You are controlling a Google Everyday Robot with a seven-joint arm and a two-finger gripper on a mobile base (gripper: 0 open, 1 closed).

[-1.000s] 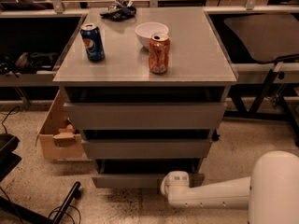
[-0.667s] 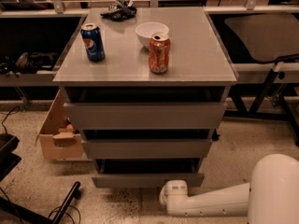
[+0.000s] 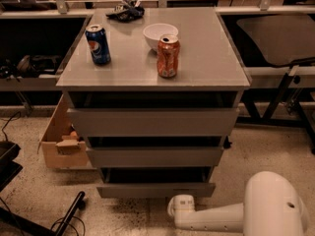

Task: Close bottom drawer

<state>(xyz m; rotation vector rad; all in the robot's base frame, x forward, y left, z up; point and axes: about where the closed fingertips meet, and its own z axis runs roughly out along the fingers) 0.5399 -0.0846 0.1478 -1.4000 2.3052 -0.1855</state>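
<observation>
bottom drawer [image 3: 155,189] of the cabinet [image 3: 152,63] stands pulled out, near the floor. end effector [image 3: 178,208] on an arm [image 3: 216,218] sits just before its front, right of centre; clenched or released, i cannot tell. approach step, likely; next, push the front straight in.

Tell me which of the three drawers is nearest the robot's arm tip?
The bottom drawer, lowest and narrowest. The end effector sits just below its front panel, by the floor; the middle drawer and top drawer lie higher.
</observation>
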